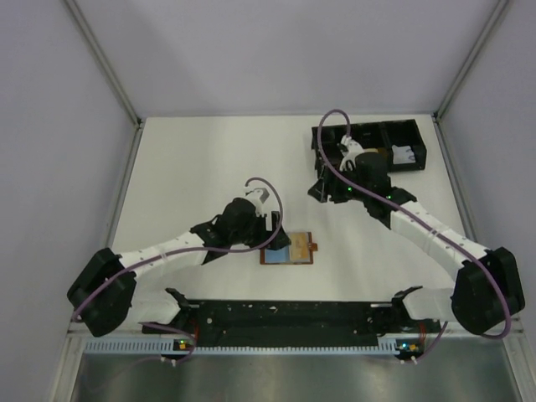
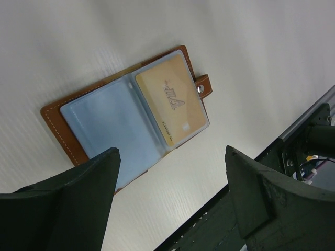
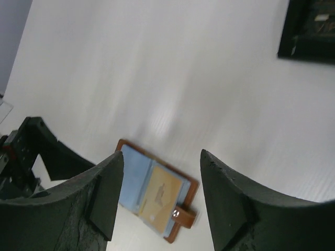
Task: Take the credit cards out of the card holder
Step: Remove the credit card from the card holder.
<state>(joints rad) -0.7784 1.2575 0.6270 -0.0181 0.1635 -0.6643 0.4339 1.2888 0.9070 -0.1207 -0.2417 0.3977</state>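
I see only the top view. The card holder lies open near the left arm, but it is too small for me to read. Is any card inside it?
Observer: Yes. In the left wrist view the card holder has one tan card on its tab side.
Operator: And the other half?
Observer: The clear sleeve there looks empty.
Operator: Does the left arm hold anything?
Observer: No. The left gripper is above the holder's left part, with its jaws wide apart and nothing between them.
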